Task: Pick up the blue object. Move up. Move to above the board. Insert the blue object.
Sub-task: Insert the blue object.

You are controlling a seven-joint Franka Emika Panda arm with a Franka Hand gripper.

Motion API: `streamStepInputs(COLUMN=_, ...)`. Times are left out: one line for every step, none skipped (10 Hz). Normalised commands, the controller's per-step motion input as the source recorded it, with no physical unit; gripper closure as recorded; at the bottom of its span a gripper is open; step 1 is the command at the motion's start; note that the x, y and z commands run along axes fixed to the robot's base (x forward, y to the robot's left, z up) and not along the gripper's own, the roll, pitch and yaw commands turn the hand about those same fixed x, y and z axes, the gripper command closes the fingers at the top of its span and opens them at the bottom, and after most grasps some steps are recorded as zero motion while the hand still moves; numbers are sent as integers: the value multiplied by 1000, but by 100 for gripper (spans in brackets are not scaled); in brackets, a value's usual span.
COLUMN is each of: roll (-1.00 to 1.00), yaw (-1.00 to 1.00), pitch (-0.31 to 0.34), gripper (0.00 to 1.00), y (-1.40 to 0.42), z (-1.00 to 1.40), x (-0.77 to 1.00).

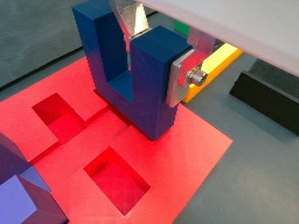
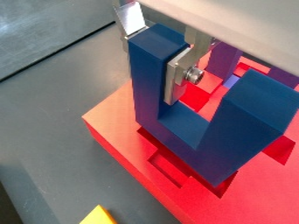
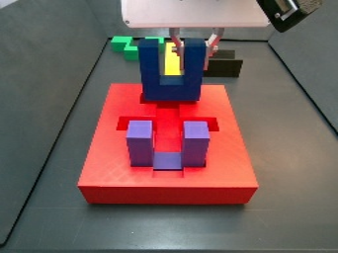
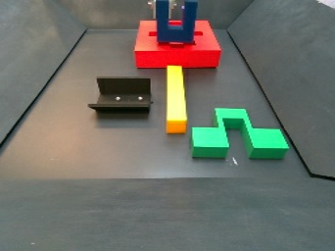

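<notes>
Dark grey floor with raised dark walls all round, carrying the red board (image 3: 119, 173) near one end wall. Purple U-shaped block (image 3: 165, 143) already seated in a slot on the board, prongs up. Off the board, out on the open floor: a yellow bar (image 4: 175, 96), a green block (image 4: 236, 132) and the dark L-shaped fixture (image 4: 120, 96), all well apart from the action.

Gripper (image 2: 156, 54) hanging over the board's end farthest from that wall, jaws clenched on one prong of the blue object (image 1: 140, 74); silver finger plate (image 1: 184, 70) pressed flat against that prong's outer face, the opposite finger (image 2: 131, 17) showing down in the gap between the prongs. Blue object upright, prongs up, base down at the board's top surface near the recessed slots (image 1: 117, 179). Base seemingly touching or entering a recess in a wrist view, though impossible to tell how deep.

Pick-up, lift and travel to above the board judged done. Insertion judged in hand or nearly finished: left to do, pressing fully home if not yet seated, then letting go and backing away upward. Main risk judged to be the base catching on a slot edge if slightly off square.
</notes>
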Motion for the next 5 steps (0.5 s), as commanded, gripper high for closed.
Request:
streamStepInputs(roll=121, yaw=86, pitch=16, gripper=100, y=0, z=-77, x=0)
streamStepInputs(roll=181, yaw=31, pitch=64, gripper=100, y=0, z=-106, x=0)
streamStepInputs(roll=181, yaw=29, pitch=67, gripper=100, y=0, z=-146, x=0)
streamStepInputs(roll=136, yaw=34, pitch=56, gripper=100, y=14, z=-117, x=0)
streamStepInputs(roll=99, yaw=0, pitch=51, gripper=100, y=0, z=-54, x=0)
